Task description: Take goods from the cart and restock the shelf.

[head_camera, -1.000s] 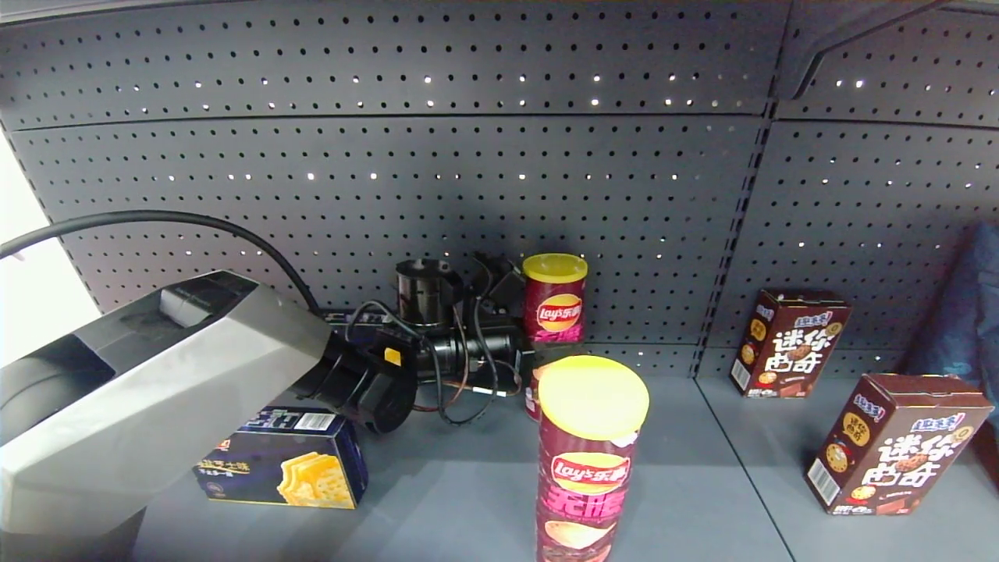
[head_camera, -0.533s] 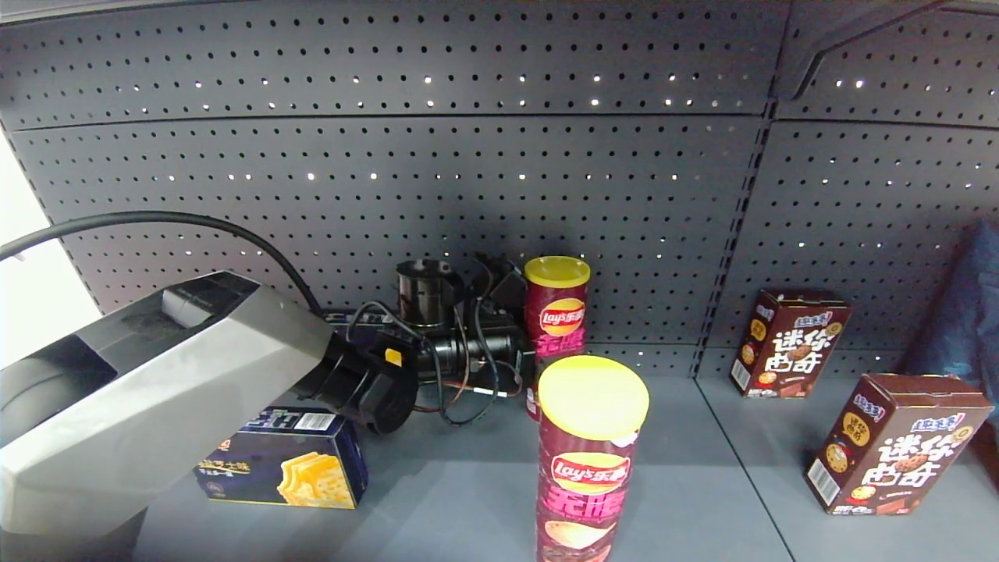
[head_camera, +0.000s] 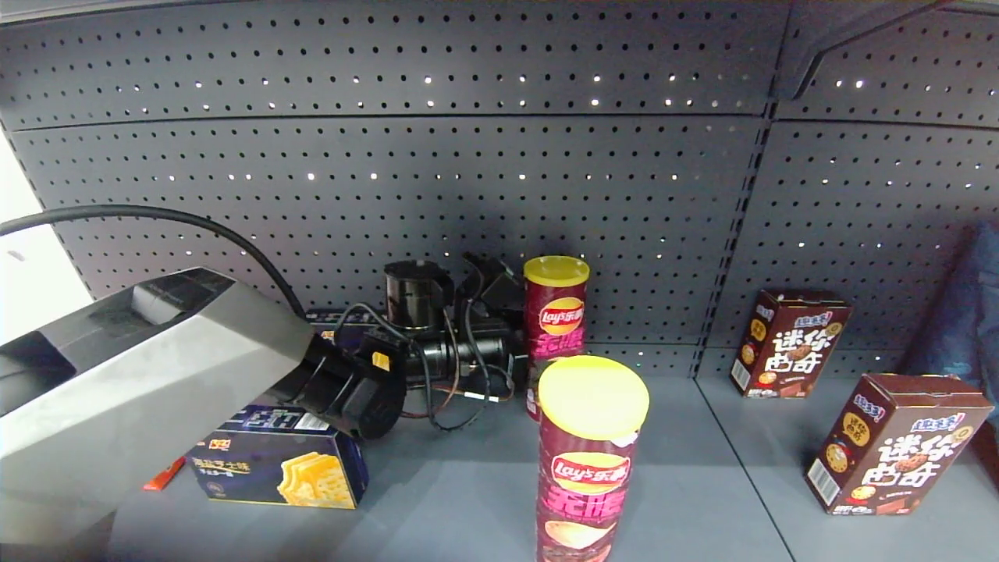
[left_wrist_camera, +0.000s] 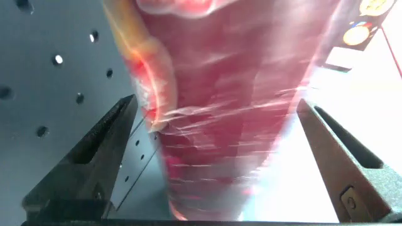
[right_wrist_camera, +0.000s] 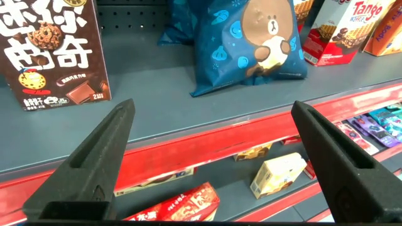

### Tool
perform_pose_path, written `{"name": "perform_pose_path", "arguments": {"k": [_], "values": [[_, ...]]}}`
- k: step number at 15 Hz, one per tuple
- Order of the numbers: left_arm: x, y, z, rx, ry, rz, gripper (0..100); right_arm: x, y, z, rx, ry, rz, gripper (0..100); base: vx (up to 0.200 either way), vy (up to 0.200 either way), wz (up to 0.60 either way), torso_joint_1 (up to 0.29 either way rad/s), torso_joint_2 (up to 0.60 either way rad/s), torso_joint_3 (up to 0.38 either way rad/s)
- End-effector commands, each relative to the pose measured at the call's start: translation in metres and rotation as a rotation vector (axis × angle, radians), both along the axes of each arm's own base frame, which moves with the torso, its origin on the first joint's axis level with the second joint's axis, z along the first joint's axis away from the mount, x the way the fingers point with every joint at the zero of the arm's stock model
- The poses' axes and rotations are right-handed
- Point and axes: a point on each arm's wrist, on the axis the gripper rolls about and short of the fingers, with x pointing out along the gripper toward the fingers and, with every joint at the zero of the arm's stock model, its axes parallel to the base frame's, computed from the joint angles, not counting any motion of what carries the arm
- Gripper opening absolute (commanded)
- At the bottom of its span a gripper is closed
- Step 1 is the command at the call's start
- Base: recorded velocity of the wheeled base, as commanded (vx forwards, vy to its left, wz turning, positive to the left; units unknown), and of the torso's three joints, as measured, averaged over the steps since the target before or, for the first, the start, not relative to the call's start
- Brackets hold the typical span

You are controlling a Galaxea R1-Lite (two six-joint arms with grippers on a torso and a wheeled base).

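A dark red chips can with a yellow lid (head_camera: 556,308) stands upright at the back of the grey shelf (head_camera: 468,499), close to the pegboard. My left gripper (head_camera: 515,336) is beside it at can height. In the left wrist view the can (left_wrist_camera: 220,94) sits between the fingers (left_wrist_camera: 100,150) with a gap on each side, so my left gripper (left_wrist_camera: 217,107) is open around it. A second, like can (head_camera: 589,453) stands nearer the front. My right gripper (right_wrist_camera: 213,107) is open with nothing in it, in front of a lower shelf.
A dark blue cracker box (head_camera: 281,468) lies under my left arm, with a small orange item (head_camera: 164,474) beside it. Two brown cookie boxes (head_camera: 788,343) (head_camera: 897,445) stand to the right, a blue bag (head_camera: 968,312) past them. The right wrist view has a cookie box (right_wrist_camera: 53,50), a blue bear bag (right_wrist_camera: 248,44) and a red shelf edge (right_wrist_camera: 220,141).
The back can dropped slightly and now stands still. My left arm has drawn back a little to the left, uncovering more of the cracker box and the orange item.
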Motion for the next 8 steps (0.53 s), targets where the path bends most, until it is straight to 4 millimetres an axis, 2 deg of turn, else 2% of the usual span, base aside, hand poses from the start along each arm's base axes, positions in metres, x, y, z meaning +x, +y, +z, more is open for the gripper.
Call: {"name": "perform_pose_path", "arguments": {"k": [1, 8], "values": [[-0.006, 0.005, 0.014, -0.011, -0.020, 0.004, 100, 0.000, 0.000, 0.000, -0.001, 0.001, 0.000, 100, 0.000, 0.000, 0.00, 0.000, 0.00, 0.000], [-0.039, 0.023, 0.035, -0.004, -0.026, 0.009, 100, 0.000, 0.000, 0.000, -0.001, 0.001, 0.002, 100, 0.000, 0.000, 0.00, 0.000, 0.00, 0.000]]}}
